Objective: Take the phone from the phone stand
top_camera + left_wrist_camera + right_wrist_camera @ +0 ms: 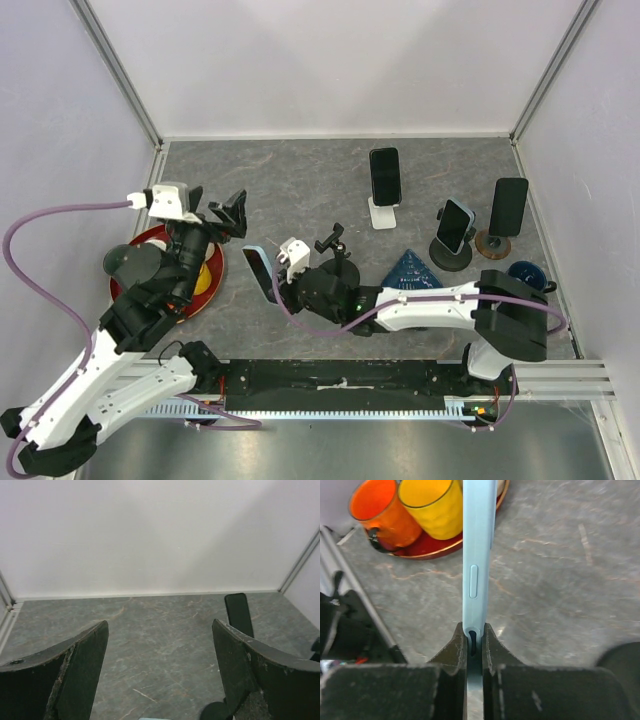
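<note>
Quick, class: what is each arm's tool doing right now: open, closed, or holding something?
The left tool is open, holding nothing.
The right tool is closed on the light-blue phone.

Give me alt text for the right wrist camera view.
The right gripper is shut on the edge of a light blue phone, seen edge-on mid-frame. Beyond it, an orange cup and a yellow cup stand on a red tray on the grey table.

Orange cup (380, 515), yellow cup (427, 505), red tray (425, 546)
</note>
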Controlling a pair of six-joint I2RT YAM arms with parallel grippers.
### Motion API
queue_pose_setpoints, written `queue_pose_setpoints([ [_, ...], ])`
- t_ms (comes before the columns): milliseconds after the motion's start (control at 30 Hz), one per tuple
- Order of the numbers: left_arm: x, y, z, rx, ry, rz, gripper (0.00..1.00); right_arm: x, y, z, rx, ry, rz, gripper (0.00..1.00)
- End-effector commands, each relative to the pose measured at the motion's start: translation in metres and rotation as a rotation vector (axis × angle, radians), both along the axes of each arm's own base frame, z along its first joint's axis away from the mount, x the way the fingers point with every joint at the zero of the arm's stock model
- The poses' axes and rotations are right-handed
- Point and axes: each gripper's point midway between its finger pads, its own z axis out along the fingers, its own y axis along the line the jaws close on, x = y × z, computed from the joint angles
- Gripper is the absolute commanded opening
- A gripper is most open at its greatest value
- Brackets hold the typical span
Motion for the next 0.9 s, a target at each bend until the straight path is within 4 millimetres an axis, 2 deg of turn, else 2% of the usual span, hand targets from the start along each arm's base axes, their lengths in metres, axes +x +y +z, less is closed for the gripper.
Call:
queue_pose_setpoints([
  [0, -0.001, 0.017, -0.003, 0.048, -0.07, 0.07, 0.91, -0.022, 0.046, 0.042, 0.276, 0.259, 0.069, 0.0],
  [33, -0.003, 0.02, -0.005, 0.045, -0.073, 0.079, 0.91, -0.021, 0.05, 0.043, 0.29, 0.278, 0.059, 0.0],
  [67, -0.002, 0.022, -0.009, 0.054, -0.068, 0.086, 0.91, -0.019, 0.053, 0.033, 0.287, 0.31, 0.041, 0.0],
  [167, -0.001, 0.026, -0.02, 0.074, -0.06, 0.106, 0.9, -0.013, 0.06, 0.023, 0.322, 0.382, -0.005, 0.0],
  [233, 0.0, 0.027, -0.02, 0.067, -0.079, 0.103, 0.9, -0.008, 0.063, 0.02, 0.34, 0.4, -0.041, 0.0],
  [367, 0.004, 0.026, -0.034, 0.081, -0.068, 0.094, 0.9, 0.001, 0.065, -0.003, 0.342, 0.448, -0.108, 0.0],
  [567, 0.009, 0.03, -0.04, 0.055, -0.055, 0.084, 0.89, 0.014, 0.058, -0.032, 0.335, 0.512, -0.181, 0.01],
  [867, 0.013, 0.033, -0.043, 0.028, -0.042, 0.079, 0.88, 0.016, 0.054, -0.06, 0.306, 0.577, -0.204, 0.09],
])
